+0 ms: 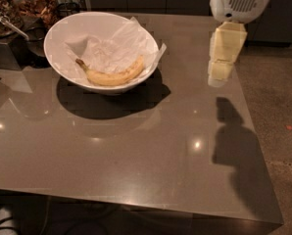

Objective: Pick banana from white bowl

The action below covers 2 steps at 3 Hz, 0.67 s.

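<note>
The white bowl point(67, 33) stands on the far left part of the brown table point(136, 146), lined with crumpled white paper point(114, 48). The yellow banana point(111, 75) lies curved along the bowl's near inside wall, with its dark stem tip pointing left. My gripper point(219, 75) hangs from the white arm head at the upper right, above the table's right side, well to the right of the bowl and apart from it. It holds nothing that I can see.
Glass jars of brown food point(38, 4) and a dark tray with a spoon point(11, 28) stand behind and left of the bowl. The table's right edge point(256, 146) drops to a speckled floor. Dark cabinets run along the back.
</note>
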### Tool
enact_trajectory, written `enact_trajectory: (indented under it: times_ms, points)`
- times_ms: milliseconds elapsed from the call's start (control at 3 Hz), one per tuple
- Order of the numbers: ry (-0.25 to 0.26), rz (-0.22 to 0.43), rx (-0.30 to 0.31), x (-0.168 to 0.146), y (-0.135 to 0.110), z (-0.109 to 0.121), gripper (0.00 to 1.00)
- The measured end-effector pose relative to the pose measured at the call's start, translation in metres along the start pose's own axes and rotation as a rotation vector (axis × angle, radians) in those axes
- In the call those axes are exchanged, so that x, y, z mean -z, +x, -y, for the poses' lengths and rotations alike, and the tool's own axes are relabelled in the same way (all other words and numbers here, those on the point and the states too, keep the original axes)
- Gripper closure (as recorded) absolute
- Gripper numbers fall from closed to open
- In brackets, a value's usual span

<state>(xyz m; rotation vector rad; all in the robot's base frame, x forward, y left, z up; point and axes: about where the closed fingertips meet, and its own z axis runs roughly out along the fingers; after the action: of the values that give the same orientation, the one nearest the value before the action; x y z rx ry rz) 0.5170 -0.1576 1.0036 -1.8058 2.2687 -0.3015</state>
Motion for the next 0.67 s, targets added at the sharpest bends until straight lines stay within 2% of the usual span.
enact_trajectory:
  times_ms: [333, 667]
  points:
    - [0.03, 0.024, 0.022, 0.0013, -0.0177, 0.0086, 0.0]
    - [0.036, 0.052, 0.027, -0.0006, -0.0262, 0.0149, 0.0]
